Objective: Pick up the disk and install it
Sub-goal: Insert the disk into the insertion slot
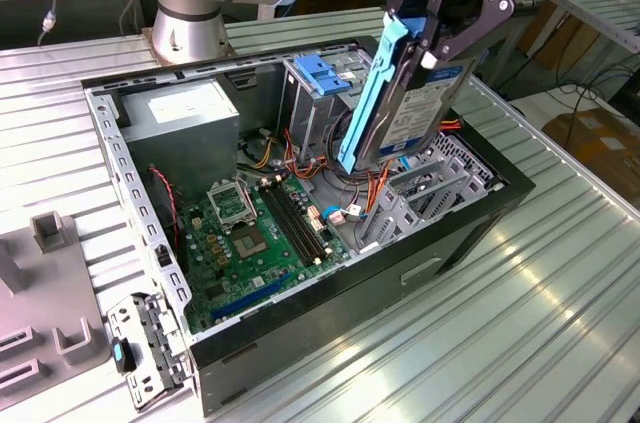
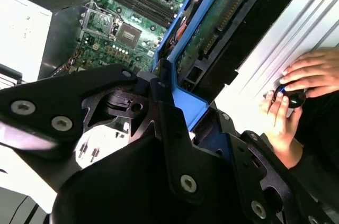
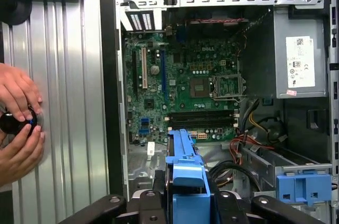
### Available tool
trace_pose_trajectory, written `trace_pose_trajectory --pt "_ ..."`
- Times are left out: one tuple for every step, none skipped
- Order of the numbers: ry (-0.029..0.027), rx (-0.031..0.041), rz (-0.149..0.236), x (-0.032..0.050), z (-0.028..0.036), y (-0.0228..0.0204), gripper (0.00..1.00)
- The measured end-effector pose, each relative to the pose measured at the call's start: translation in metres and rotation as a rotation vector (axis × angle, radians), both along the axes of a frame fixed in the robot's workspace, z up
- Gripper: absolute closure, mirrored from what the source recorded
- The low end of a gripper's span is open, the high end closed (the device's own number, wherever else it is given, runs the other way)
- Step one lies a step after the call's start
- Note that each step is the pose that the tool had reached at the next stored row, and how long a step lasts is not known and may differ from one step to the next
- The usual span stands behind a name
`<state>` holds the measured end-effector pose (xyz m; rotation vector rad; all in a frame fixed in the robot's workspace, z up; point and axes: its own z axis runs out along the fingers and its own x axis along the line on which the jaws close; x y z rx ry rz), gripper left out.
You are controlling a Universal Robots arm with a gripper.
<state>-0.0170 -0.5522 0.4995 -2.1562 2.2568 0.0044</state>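
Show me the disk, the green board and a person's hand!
disk (image 1: pixel 412 113), exterior view, on its labelled flat face.
green board (image 3: pixel 180 105), first wrist view, on bare green surface.
hand (image 3: pixel 18 90), first wrist view, on its back.

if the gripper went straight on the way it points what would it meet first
Likely the cables inside the case: the lower end of the disk held in the gripper points at them. Depth is unclear; the grey drive cage beside them might come first.

Orange cables (image 1: pixel 377 185) and the drive cage (image 1: pixel 428 195) crowd the space beneath the disk (image 1: pixel 410 103), while the motherboard (image 1: pixel 255 228) side lies open.
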Motion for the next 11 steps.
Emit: trace_pose_trajectory --pt "0.0 -0.0001 0.0 0.0035 -0.0007 -0.0003 0.63" --pt "0.0 0.0001 0.0 0.007 -0.0017 -0.0007 0.63" --pt "0.0 0.0 0.0 0.0103 -0.0025 -0.0009 0.63" --pt "0.0 0.0 0.0 0.0122 -0.003 -0.0009 0.63" --pt "0.0 0.0 0.0 0.0155 -0.0038 -0.001 0.63" --pt "0.0 0.0001 0.0 0.0183 -0.0045 -0.0011 0.63" --pt "0.0 0.0001 0.0 0.0201 -0.005 -0.0012 0.63" --pt "0.0 0.0001 0.0 0.0224 -0.0058 -0.0013 0.63" --pt "0.0 0.0 0.0 0.0242 -0.0064 -0.0013 0.63" --pt "0.0 0.0 0.0 0.0261 -0.0071 -0.0013 0.63" --pt "0.0 0.0 0.0 0.0279 -0.0077 -0.0014 0.63"
